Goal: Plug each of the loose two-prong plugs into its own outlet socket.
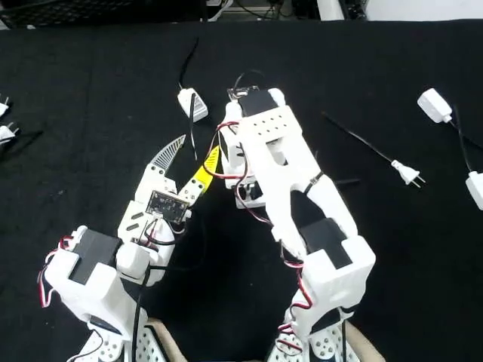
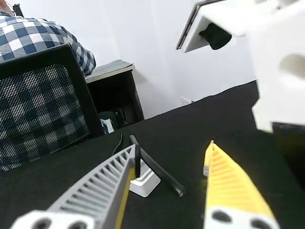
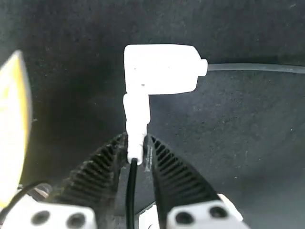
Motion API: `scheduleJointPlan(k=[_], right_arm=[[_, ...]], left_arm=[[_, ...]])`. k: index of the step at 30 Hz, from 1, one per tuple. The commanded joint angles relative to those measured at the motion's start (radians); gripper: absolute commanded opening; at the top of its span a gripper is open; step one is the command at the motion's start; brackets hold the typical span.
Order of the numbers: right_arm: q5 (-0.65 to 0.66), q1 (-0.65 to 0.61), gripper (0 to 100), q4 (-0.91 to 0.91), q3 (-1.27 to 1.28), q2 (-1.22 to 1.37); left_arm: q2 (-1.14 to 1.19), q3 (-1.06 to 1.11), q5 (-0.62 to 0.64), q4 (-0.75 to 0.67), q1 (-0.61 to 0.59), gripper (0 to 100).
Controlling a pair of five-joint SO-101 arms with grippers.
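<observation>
Closest in, the right end effector [image 3: 137,143] is seen clamped on a white plug [image 3: 136,119], with its two black ribbed fingers [image 3: 171,171] pressed against the plug's sides. A thin black cord [image 3: 130,191] is led back between the fingers. The plug's body is butted against a white socket block [image 3: 162,69] lying on the table [image 3: 248,143]. The prongs are hidden, so how deep they are seated cannot be told. A grey cable [image 3: 257,68] is led from the block and cut off at the frame edge. From above, that spot is covered by the right arm [image 1: 275,143].

Beside it, the left end effector [image 1: 196,148] is partly open with nothing gripped, a grey finger [image 1: 167,154] on one side and a yellow finger [image 1: 202,175] on the other. Just past the grey fingertip a second socket block [image 1: 193,105] is found, crossed by thin black cables [image 1: 186,68]. Its slots cannot be made out.

Farther right, a loose plug [image 1: 408,175] on a black lead is laid well apart from both arms. Beyond it lies a third socket block [image 1: 434,104], and a fourth [image 1: 476,188] is cut off by the edge. Small white pieces [image 1: 4,134] at the opposite edge are too small to identify.

The table is covered in black cloth. Behind it, in the left wrist view, a black mesh chair [image 2: 43,105], a dark cabinet [image 2: 114,90] and a white wall [image 2: 157,43] can be seen.
</observation>
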Motion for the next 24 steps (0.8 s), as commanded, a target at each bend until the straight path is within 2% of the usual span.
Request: scheduleJointPlan(k=[1,24], right_arm=[[-0.009,-0.009,1.2,0.017,-0.002,-0.01],[-0.008,-0.009,1.2,-0.048,-0.041,-0.001]], left_arm=[[-0.005,-0.001,0.003,0.005,0.001,24],[-0.005,-0.001,0.003,0.005,0.001,24]])
